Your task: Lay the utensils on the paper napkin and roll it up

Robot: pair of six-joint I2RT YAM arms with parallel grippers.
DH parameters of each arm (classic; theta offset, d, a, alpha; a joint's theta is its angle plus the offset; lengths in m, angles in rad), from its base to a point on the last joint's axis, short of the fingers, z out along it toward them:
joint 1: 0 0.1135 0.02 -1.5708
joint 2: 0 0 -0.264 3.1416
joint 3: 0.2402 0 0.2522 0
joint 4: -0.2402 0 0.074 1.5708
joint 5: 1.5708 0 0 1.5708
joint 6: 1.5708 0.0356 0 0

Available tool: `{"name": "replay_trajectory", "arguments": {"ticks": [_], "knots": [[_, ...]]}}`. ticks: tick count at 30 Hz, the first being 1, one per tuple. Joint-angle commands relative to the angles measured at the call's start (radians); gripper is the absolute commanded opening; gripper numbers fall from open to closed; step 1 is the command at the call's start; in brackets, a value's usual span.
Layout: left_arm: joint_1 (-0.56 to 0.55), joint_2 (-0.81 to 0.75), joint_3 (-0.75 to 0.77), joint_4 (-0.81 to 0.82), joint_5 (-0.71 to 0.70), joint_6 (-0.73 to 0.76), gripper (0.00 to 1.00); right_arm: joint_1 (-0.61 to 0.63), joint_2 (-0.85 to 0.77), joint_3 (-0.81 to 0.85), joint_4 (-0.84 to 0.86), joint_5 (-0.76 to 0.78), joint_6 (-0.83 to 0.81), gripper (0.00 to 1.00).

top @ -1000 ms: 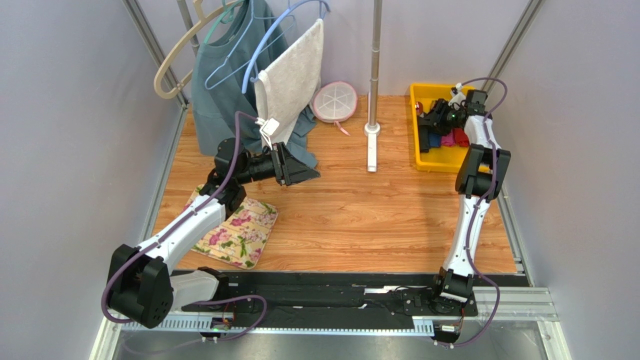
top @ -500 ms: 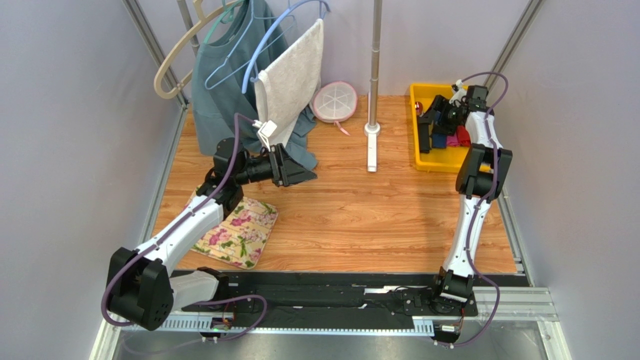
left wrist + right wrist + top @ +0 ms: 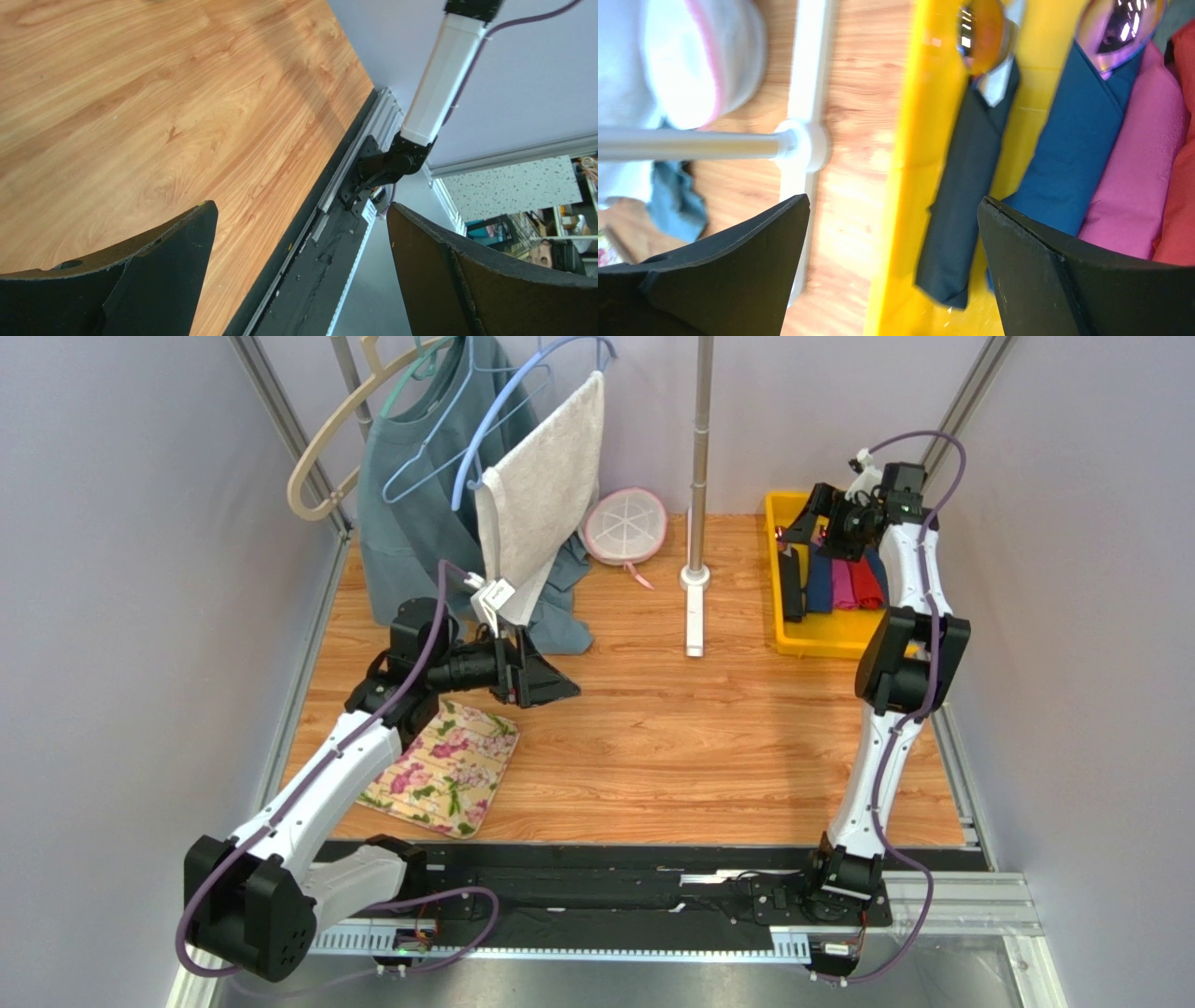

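While both arms hang above the table (image 3: 673, 742), the right gripper (image 3: 892, 201) stands wide and empty over the yellow tray (image 3: 910, 140) at 1 o'clock. Beneath it the paper napkin (image 3: 962, 203), rolled into 1 dark bundle, lies just inside the tray's left wall, beside 4 coloured rolls (image 3: 1074, 133). Of the utensils (image 3: 980, 31), a shiny spoon bowl and another silver utensil show at the bundle's end. The left gripper (image 3: 300, 206), also wide and empty, hovers near 9 o'clock, just beyond the floral mat (image 3: 442, 770).
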Motion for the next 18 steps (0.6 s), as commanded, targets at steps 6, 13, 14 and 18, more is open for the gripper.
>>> {"name": "replay_trajectory", "arguments": {"ticks": [6,13,14,18], "knots": [[0.011,-0.101,0.240,-0.605,-0.141,0.437,0.99,0.031,-0.408,-0.126,-0.156,-0.086,-0.110,1.00],[0.011,-0.113,0.335,-0.935,-0.450,0.690,0.99,0.072,-0.758,-0.503,-0.285,-0.101,-0.206,1.00],[0.011,-0.121,0.325,-0.949,-0.489,0.699,0.99,0.094,-0.797,-0.561,-0.288,-0.089,-0.216,1.00],[0.011,-0.150,0.309,-0.937,-0.626,0.722,0.99,0.201,-0.988,-0.799,-0.291,0.031,-0.281,1.00]]}}
